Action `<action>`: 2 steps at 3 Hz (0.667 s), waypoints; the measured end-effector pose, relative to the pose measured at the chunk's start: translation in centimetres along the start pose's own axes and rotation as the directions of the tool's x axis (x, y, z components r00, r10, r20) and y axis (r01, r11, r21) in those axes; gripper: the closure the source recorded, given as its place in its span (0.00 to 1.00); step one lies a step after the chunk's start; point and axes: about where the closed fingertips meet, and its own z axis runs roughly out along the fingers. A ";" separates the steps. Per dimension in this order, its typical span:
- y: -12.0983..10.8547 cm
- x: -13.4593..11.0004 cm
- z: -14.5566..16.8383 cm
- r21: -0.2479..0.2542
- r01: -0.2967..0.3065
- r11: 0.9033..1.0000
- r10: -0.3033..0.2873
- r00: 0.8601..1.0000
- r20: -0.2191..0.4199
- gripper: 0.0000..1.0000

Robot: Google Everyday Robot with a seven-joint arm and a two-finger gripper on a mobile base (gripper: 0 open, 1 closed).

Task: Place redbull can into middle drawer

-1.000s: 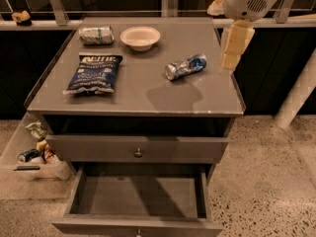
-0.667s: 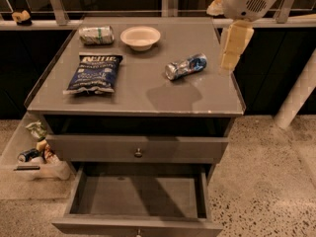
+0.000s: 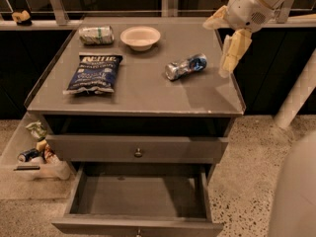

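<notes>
Spot movement versus a second ago: cream two-finger gripper (image 3: 232, 53) a little lower and turned slightly, can in the same place. Hangs pointing down off the white arm (image 3: 256, 4), above the right edge of the flat grey cabinet top (image 3: 148, 95), toward the back. Open. Not touching anything on the top.

Just left of the gripper and apart from it: slim silver-and-blue redbull can (image 3: 186, 67). Lies on its side on the right half of the top, set diagonally, silver end toward front-left, blue end toward back-right.

Further left, near the back edge: small round white bowl (image 3: 140, 37), upright. Beside that, at back-left: silver can with green stripes (image 3: 96, 34), also on its side. In front of those two, on the left half: dark blue crinkled chip bag (image 3: 94, 73), lying flat with white lettering up.

Below the top: shut grey upper drawer (image 3: 98, 149) with a small round knob at centre. Under that: wide grey middle drawer (image 3: 140, 196), pulled open toward the camera, plain grey inner floor showing. Well apart from the redbull can.

Left of the cabinet, on the speckled floor (image 3: 247, 152): clear plastic bin (image 3: 19, 147) with small mixed items inside, too small to identify.
</notes>
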 end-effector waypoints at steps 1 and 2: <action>-6.7 -0.6 7.5 -0.012 0.061 0.998 -0.060 0.994 0.089 0.00; -7.5 -0.9 7.9 0.012 0.060 0.998 -0.061 0.994 0.096 0.00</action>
